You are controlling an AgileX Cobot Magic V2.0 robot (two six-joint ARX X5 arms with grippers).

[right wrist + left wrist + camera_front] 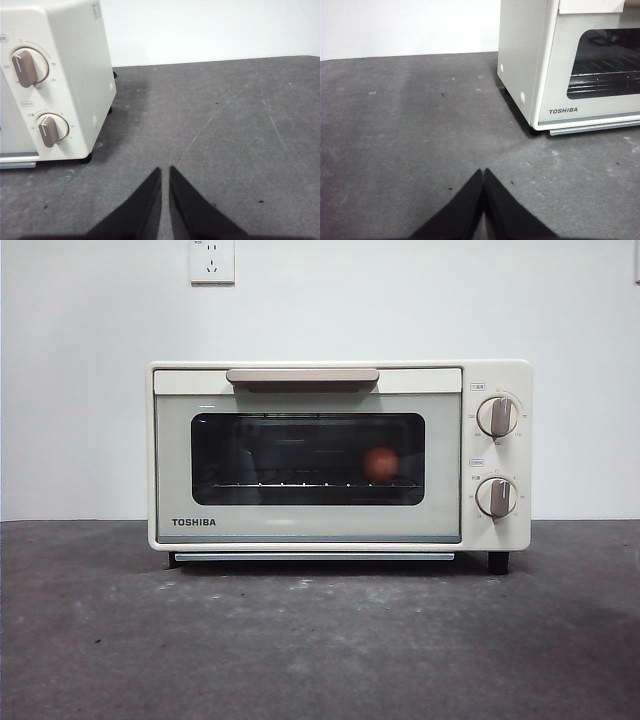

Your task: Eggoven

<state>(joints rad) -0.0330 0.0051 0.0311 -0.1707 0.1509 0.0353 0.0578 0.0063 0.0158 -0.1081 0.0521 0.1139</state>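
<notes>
The cream TOSHIBA toaster oven (340, 455) stands in the middle of the grey table with its dark glass door shut and its tan handle (302, 375) at the top. The orange-brown egg (381, 463) sits on the rack inside, on the right, seen through the glass. Two round knobs (497, 416) are on the oven's right panel. My left gripper (483, 172) is shut and empty over the table, off the oven's left side (520, 55). My right gripper (165, 171) is shut and empty, off the oven's knob side (55, 80). Neither arm shows in the front view.
A white wall with a power socket (212, 260) stands behind the oven. The grey table top (320, 640) stretches in front of and to both sides of the oven.
</notes>
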